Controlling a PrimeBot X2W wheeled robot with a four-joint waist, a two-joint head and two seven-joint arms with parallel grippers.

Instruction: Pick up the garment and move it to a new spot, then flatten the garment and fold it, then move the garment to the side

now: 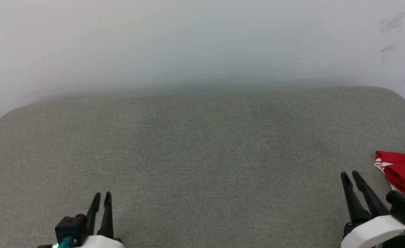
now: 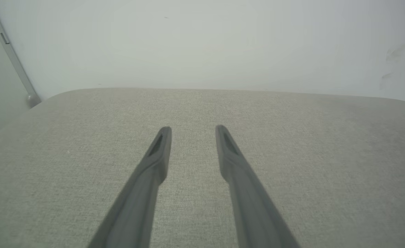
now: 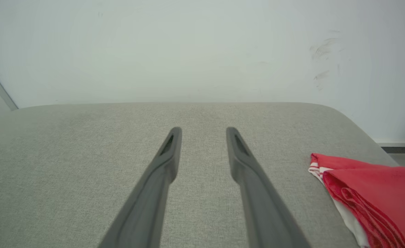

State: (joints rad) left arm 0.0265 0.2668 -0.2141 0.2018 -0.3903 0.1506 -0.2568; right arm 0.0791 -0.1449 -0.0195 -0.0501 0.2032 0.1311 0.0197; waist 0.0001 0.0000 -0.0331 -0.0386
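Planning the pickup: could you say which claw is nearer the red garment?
Right. The right claw is just beside the red garment; the left claw is far to its left.

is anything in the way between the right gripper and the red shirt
Nothing visible. The shirt lies at the right edge of the grey cushion, off to the right of the right gripper, with bare grey fabric between them. The gripper's jaws stand apart and hold nothing.
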